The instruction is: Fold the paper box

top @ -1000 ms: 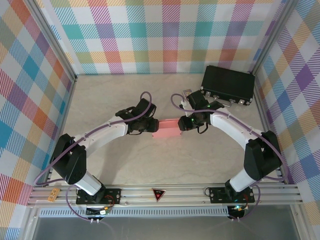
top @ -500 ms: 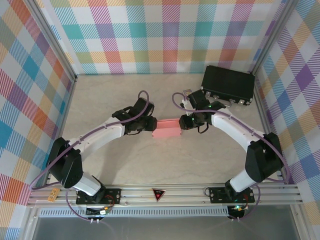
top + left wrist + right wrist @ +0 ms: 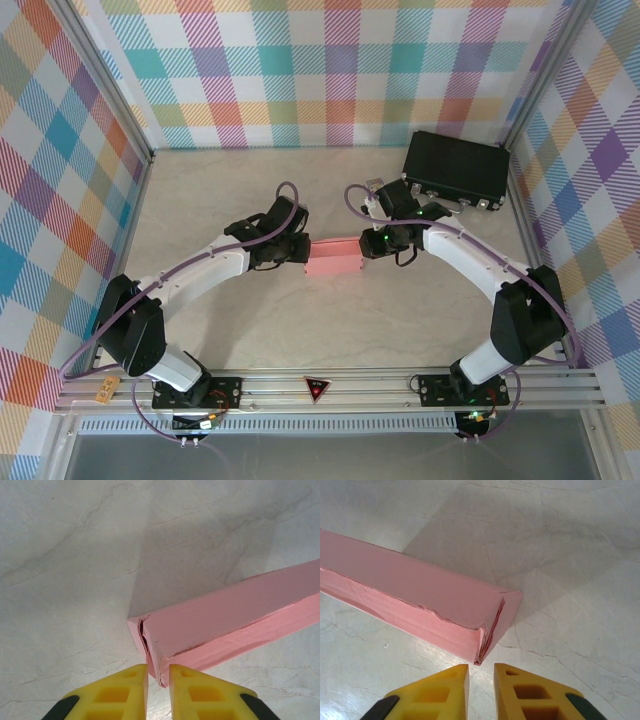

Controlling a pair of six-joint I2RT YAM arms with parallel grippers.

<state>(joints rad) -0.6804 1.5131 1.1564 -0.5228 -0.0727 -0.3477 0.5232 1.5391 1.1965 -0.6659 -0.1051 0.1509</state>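
Pink box (image 3: 332,261) ends gape: press squarely inward, your right gripper (image 3: 481,667) slit-open and empty, whether your left gripper (image 3: 158,666) pinches its corner unclear.

Paper box (image 3: 332,260) on table (image 3: 200,200), between left claw (image 3: 158,674) and right claw (image 3: 481,674) (case (image 3: 455,170) behind, right).

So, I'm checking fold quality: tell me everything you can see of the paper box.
The paper box is salmon-pink thin cardboard, folded into a long rectangular box lying flat on the marbled table. Its edges look ragged and both end flaps gape. One end corner reaches between the fingertips of the left gripper; whether they pinch it is unclear. The right gripper sits just short of the other end.
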